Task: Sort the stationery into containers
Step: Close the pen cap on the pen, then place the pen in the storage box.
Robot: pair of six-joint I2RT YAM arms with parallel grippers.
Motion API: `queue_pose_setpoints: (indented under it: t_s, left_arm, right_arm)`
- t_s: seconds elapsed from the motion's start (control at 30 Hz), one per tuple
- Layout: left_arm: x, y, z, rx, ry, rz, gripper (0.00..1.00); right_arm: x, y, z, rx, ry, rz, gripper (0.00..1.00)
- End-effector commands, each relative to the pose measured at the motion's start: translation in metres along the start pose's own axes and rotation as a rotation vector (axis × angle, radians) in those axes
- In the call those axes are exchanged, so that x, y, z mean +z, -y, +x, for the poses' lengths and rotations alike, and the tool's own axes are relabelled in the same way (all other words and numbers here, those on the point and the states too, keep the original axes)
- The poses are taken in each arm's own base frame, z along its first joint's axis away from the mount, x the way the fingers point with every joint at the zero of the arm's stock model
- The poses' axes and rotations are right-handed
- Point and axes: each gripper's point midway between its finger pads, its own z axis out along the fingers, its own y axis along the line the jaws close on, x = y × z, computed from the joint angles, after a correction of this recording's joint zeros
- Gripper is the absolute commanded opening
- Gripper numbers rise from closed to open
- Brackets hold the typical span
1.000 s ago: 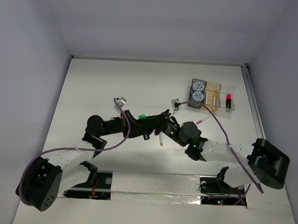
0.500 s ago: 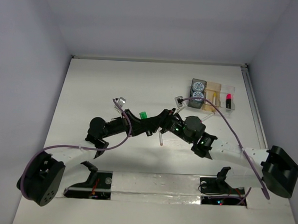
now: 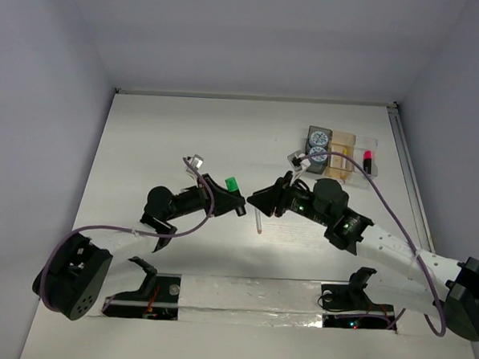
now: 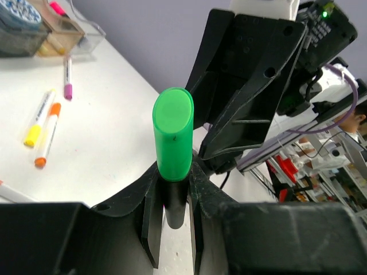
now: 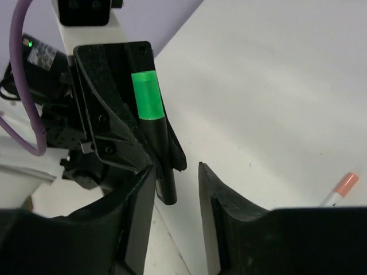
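Your left gripper (image 4: 175, 172) is closed on the green highlighter (image 4: 173, 132). Its two fingers press the black body from both sides, and the green cap stands out above them. In the top view this gripper is a little left of the middle of the table (image 3: 161, 135), with the cap turned toward the far side.

Your right gripper (image 5: 176, 169) faces the left one, tip to tip and very near. Its jaws stand apart at a middle width, wider than the highlighter body. In the right wrist view the black end of the highlighter is at the mouth of this gap, close to one finger. I cannot tell if it touches. The right jaws grip nothing.

The pink-white pen (image 3: 258, 221) lies on the table just beside the two grippers, on the near side. In the left wrist view the yellow pen (image 4: 39, 117) and the orange pen (image 4: 49, 133) lie side by side on the table. The purple pen (image 4: 67, 77) lies apart from them, nearer to the trays (image 3: 346, 138).

The trays are at the far right of the table. The dark grey one, at the left end, holds the two rolls (image 3: 318, 139), one behind the other. The pink highlighter (image 3: 367, 162) lies in the clear one at the right end. The amber one between them holds something yellowish, too small to name.
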Motion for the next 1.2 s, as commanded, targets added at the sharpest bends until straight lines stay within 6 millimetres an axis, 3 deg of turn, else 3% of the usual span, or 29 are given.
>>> queue_pose_setpoints:
  t_s: [0.0,0.1,0.23,0.33,0.57,0.87,0.97,1.1,1.17]
  left_arm:
    - [0.000,0.062,-0.028,0.213,0.097,0.263,0.00]
    - [-0.001,0.063,-0.025,0.212,0.088,0.284,0.00]
    - [0.000,0.063,-0.018,0.202,0.056,0.300,0.00]
    - [0.001,0.063,-0.013,0.199,0.041,0.309,0.00]
    - [0.002,0.068,-0.009,0.205,0.023,0.332,0.00]
    - [0.004,0.068,-0.006,0.202,0.010,0.336,0.00]
    - [0.004,0.067,-0.006,0.198,0.010,0.333,0.00]
    - [0.005,0.066,-0.006,0.195,0.015,0.330,0.00]
    - [0.004,0.066,-0.007,0.196,0.019,0.330,0.00]
  right_arm:
    - [0.002,-0.021,-0.007,-0.114,-0.061,-0.132,0.39]
    - [0.006,-0.024,-0.017,-0.133,-0.048,-0.145,0.51]
    - [0.012,-0.026,-0.021,-0.151,-0.050,-0.168,0.51]
    - [0.020,-0.025,-0.021,-0.140,-0.058,-0.171,0.62]
    - [0.035,-0.019,-0.016,-0.103,-0.079,-0.182,0.60]
    - [0.041,-0.021,-0.015,-0.079,-0.060,-0.213,0.44]
    - [0.042,-0.020,-0.010,-0.062,-0.074,-0.221,0.25]
    - [0.041,-0.018,-0.010,-0.057,-0.062,-0.207,0.08]
    - [0.039,-0.018,-0.012,-0.062,-0.058,-0.198,0.07]
